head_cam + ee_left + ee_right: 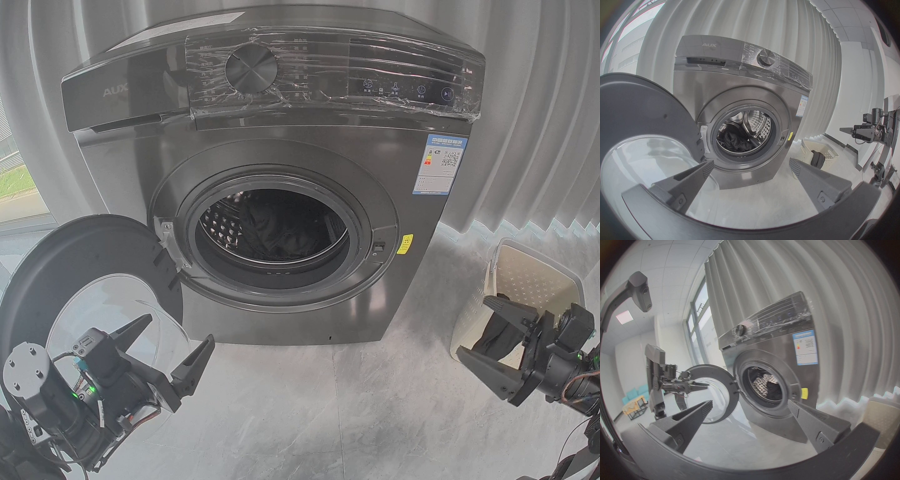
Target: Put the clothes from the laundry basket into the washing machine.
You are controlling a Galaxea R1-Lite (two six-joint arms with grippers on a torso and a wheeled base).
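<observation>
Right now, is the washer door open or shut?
Open. The door is swung out on its hinge left of the drum mouth, and a dark garment shows inside.

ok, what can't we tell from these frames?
- Basket load: in the head view the right gripper covers part of the dark cloth, so the piece count is unclear.
- Drum: in the head view the door rim hides its floor, so the dark clothes can't be counted.
- Basket, right wrist view: cut off by the picture edge.
- Panel print, head view: too small to read.
</observation>
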